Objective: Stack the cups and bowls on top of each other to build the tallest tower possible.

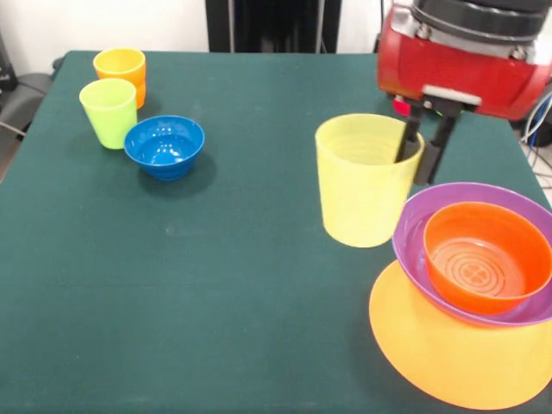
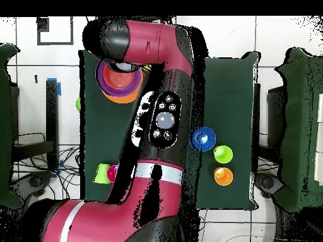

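Observation:
In the front view my gripper (image 1: 414, 168) comes down at the right. One finger is inside the translucent yellow cup (image 1: 362, 185) and the other outside, pinching its far right rim. I cannot tell whether the cup's base rests on the table. To its right a red-orange bowl (image 1: 483, 259) sits in the purple bowl (image 1: 414, 226), on the orange-yellow bowl (image 1: 448, 362). This stack also shows in the overhead view (image 2: 120, 79). At the far left are the orange cup (image 1: 119, 67), the lime green cup (image 1: 109, 112) and the blue bowl (image 1: 164, 145).
The overhead view shows my arm (image 2: 158, 126) covering the table's middle and hiding the gripper. A green cup (image 2: 101, 171), lying on its side, and a red cup (image 2: 113, 172) are near my base. The orange-yellow bowl reaches the table's front right corner.

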